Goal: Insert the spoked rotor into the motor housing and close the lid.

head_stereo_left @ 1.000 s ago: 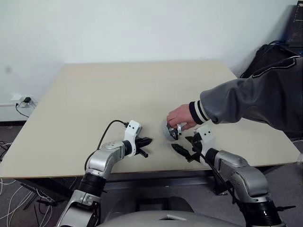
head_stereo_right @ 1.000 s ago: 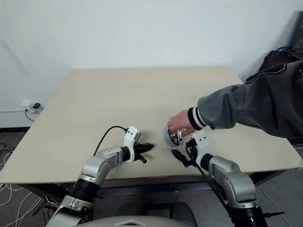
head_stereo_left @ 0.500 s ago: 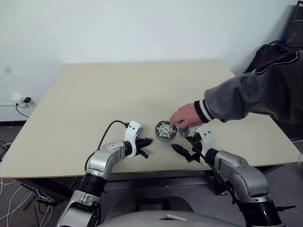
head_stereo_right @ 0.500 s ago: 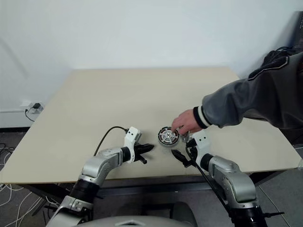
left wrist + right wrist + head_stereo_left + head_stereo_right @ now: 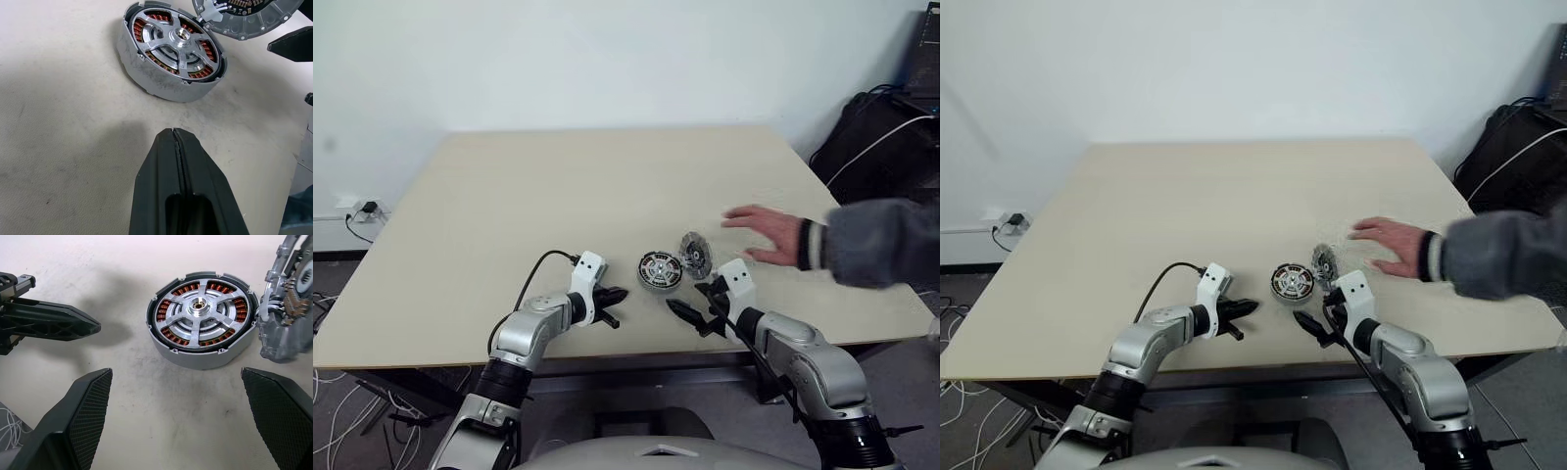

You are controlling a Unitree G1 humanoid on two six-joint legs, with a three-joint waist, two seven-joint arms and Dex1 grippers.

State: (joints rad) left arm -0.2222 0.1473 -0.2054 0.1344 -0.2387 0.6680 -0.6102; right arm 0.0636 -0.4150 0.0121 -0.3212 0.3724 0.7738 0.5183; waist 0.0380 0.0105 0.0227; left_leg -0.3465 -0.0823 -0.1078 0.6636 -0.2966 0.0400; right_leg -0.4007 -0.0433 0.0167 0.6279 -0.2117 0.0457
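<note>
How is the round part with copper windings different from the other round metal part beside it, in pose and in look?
The motor housing lies flat on the table, while the lid stands tilted on its edge, leaning against it. The motor housing shows copper windings under a silver spoked piece; the lid shows small wires and connectors on the face towards it. Both are round, silver-grey, and held by no end effector.

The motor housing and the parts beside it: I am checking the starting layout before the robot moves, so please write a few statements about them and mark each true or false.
1. The motor housing lies flat on the table with a spoked part seated in it. True.
2. The left gripper is shut on the housing. False: it is shut on nothing, short of the housing.
3. The lid leans tilted against the housing. True.
4. The right gripper is shut. False: its jaws stand wide open.
5. The person's hand holds the lid. False: it is apart from it.
</note>
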